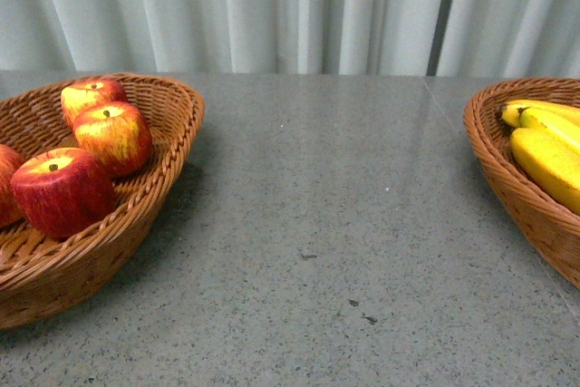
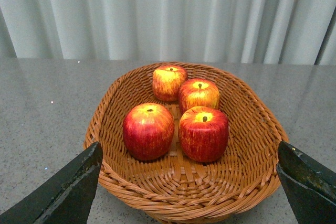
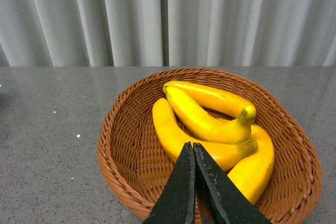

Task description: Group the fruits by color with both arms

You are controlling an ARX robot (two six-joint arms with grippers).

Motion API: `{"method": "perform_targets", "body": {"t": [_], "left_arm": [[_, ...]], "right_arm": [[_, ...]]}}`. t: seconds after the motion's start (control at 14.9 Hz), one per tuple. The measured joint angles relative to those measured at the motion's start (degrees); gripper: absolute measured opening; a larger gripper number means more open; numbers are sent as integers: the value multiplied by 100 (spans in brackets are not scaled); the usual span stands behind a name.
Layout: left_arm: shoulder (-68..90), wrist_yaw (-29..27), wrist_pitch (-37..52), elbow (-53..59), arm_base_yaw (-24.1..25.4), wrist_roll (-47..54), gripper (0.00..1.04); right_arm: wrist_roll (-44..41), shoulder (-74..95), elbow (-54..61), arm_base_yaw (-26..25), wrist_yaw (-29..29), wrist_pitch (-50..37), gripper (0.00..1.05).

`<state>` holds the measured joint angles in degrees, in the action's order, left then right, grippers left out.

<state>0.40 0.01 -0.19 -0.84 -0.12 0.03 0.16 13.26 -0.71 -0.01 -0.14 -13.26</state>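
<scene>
Right, you've got four apples (image 2: pixel 176 114) sitting in the left basket (image 2: pixel 252 161), w/ the left gripper (image 2: pixel 186 187) short of it, pointing towards it, fingers (image 2: pixel 63 192) spread wide and nothing between them. Over on your other side, the bananas (image 3: pixel 210 124) lie piled in the right basket (image 3: pixel 121 145); the right gripper (image 3: pixel 193 153) is short of them, pointing towards them, fingers pressed together, holding nothing. Between both baskets you see bare grey table (image 1: pixel 335 224), pale curtain (image 1: pixel 272 6) behind.
</scene>
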Motion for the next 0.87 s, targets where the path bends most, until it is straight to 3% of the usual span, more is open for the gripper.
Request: {"method": "perform_targets", "body": {"t": [0.2, 0.27, 0.74, 0.87], "left_arm": [[0, -2, 0, 0, 0, 2, 98], [0, -4, -2, 0, 0, 0, 98], [0, -2, 0, 0, 0, 0, 98], [0, -2, 0, 0, 0, 0, 98]], "right_arm": [[0, -345, 0, 0, 0, 350, 2], [2, -942, -4, 0, -9, 1266, 2], [-2, -1311, -4, 0, 11, 1351, 2], [-2, -1311, -4, 0, 11, 1349, 23]]}}
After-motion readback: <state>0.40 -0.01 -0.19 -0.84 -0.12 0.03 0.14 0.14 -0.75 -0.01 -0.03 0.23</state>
